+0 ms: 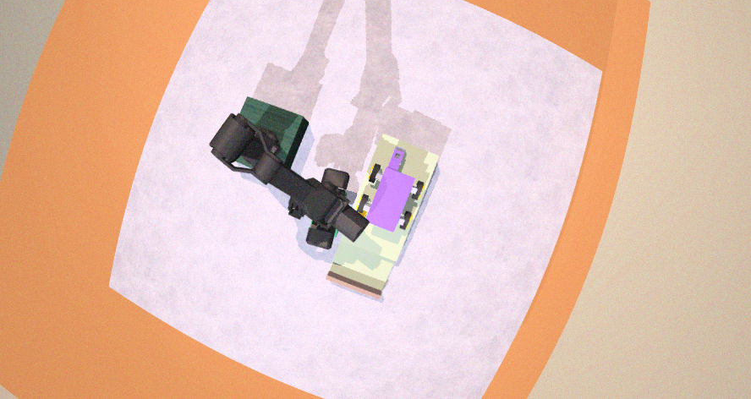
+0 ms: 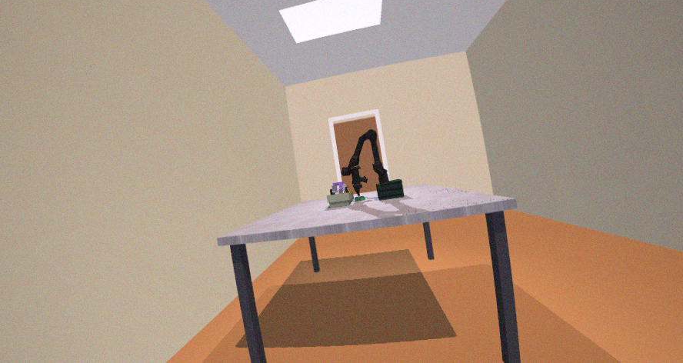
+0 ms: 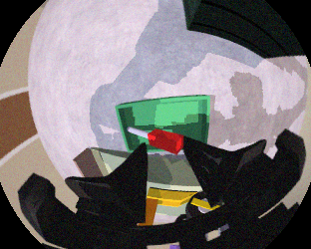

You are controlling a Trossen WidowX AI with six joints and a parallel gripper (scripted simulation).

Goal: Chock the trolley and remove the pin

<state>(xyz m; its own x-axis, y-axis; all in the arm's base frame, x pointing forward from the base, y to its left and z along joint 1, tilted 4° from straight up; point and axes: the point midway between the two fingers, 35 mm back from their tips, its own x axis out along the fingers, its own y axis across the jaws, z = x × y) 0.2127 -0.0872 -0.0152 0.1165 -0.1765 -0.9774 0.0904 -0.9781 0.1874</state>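
The purple trolley (image 1: 391,199) (image 2: 338,185) stands on the pale ramp (image 1: 367,246) (image 2: 339,200). The yellow chock (image 3: 169,196), with its orange handle (image 3: 151,211), is by the downhill wheel nearest the arm; contact cannot be told. My gripper (image 3: 163,143) (image 2: 358,195) is partly open low at the green tray (image 3: 159,107) (image 2: 363,198). The red-headed stop pin (image 3: 165,141) is out of the ramp and not clamped. It lies slanted over the tray's near side, its head close to one fingertip. Whether it rests on the rim or floor cannot be told. The arm hides the fingertips in the top view.
A dark green block (image 1: 278,117) (image 2: 390,188) (image 3: 224,25) stands beside the arm's base. The ramp's low end has a brown and pink end strip (image 1: 354,284). The ramp lies close beside the tray, with the trolley under the wrist's side.
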